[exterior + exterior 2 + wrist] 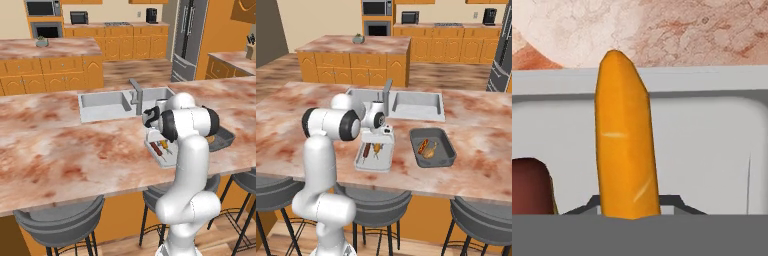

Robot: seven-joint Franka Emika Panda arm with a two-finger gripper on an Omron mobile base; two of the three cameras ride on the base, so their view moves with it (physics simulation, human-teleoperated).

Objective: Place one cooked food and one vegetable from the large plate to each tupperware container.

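My gripper point(632, 209) is shut on an orange carrot point(624, 150) that points straight away from the hand. It hangs low over the shallow light-grey tray point(712, 150), close to its floor. A brown sausage point(529, 185) lies in that tray beside the carrot. From the right base view the gripper point(377, 141) reaches down into the tray point(383, 162), with the carrot point(376, 150) next to the sausage point(366, 149). The dark-grey tub point(443, 155) stands to the right and holds two pieces of food point(427, 148). A pale curved patch past the tray is part of the marble counter's pattern.
A steel double sink point(416, 105) with a faucet point(387, 92) sits just behind the tray. The marble counter runs wide to the left point(60, 150). Bar stools point(60, 222) stand under the near edge. My own arm point(192, 130) hides part of the tray point(167, 159) and tub point(226, 137).
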